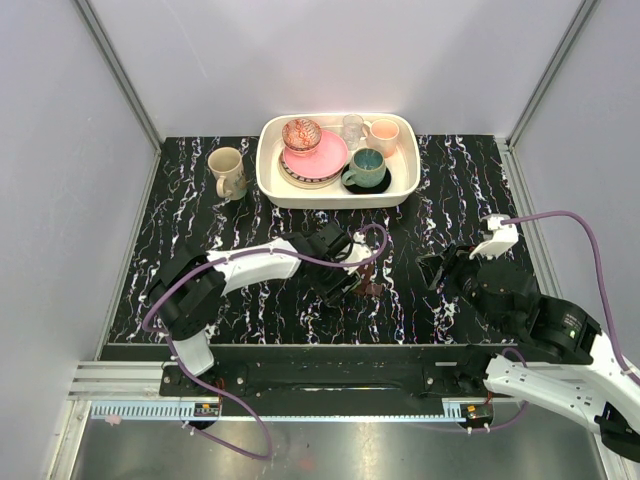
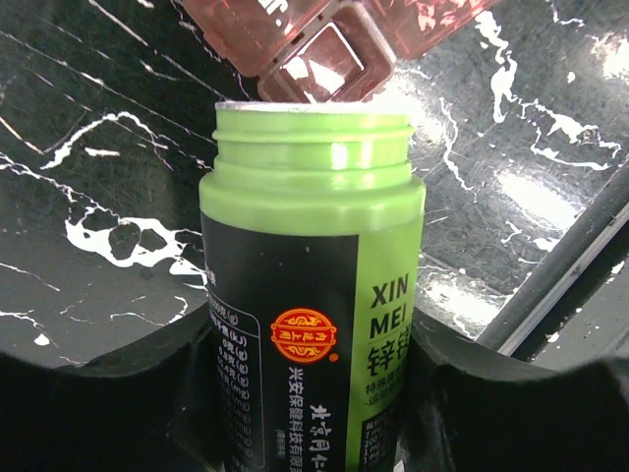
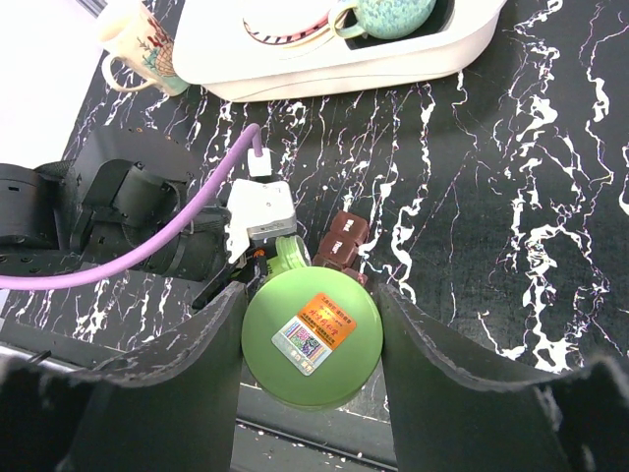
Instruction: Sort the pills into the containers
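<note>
My left gripper (image 1: 341,272) is shut on an uncapped green pill bottle (image 2: 313,285), black-labelled. In the left wrist view the bottle's open mouth points at the small brown compartment case (image 2: 316,41), which has one lid open. The case (image 1: 371,289) lies on the table beside the left gripper. My right gripper (image 3: 313,339) is shut on the bottle's round green cap (image 3: 313,334), held high above the table. The right wrist view also shows the case (image 3: 342,239) and the bottle mouth (image 3: 291,254) just beyond the cap. I see no pills.
A white tray (image 1: 330,201) of crockery stands at the back middle, with a beige mug (image 1: 227,172) to its left. Both also show in the right wrist view, the tray (image 3: 324,81) and the mug (image 3: 133,49). The arms' purple cables loop over the table.
</note>
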{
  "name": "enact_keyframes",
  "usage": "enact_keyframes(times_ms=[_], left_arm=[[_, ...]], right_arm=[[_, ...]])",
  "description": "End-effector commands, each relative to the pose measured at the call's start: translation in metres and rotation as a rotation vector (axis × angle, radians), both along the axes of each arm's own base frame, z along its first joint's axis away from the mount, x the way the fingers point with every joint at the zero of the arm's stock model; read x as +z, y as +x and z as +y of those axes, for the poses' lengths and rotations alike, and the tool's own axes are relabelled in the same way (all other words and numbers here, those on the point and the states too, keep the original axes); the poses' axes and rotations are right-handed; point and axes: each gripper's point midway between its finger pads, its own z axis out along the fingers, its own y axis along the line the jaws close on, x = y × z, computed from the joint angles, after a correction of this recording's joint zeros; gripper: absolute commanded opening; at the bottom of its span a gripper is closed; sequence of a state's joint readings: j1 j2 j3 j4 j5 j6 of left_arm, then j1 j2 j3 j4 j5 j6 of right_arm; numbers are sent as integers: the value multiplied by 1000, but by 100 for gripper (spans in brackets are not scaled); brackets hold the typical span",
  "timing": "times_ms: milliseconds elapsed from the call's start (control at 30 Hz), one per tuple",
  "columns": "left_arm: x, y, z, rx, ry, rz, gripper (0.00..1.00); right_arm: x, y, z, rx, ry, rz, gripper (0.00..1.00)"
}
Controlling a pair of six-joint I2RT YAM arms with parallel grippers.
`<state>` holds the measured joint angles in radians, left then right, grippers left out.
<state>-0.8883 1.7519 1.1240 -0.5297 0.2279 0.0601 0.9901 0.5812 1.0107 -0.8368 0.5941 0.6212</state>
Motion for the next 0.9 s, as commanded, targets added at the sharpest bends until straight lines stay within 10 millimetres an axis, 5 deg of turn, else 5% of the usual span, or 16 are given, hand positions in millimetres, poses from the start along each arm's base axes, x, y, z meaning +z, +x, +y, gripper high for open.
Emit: enact_keyframes(times_ms=[0, 867], left_arm=[[14, 11, -8, -25, 3, -51, 0], [11, 5, -10, -95, 76, -31, 0]], right_arm=[[5, 2, -6, -36, 29, -18, 0], [3, -1, -13, -55, 33, -13, 0]])
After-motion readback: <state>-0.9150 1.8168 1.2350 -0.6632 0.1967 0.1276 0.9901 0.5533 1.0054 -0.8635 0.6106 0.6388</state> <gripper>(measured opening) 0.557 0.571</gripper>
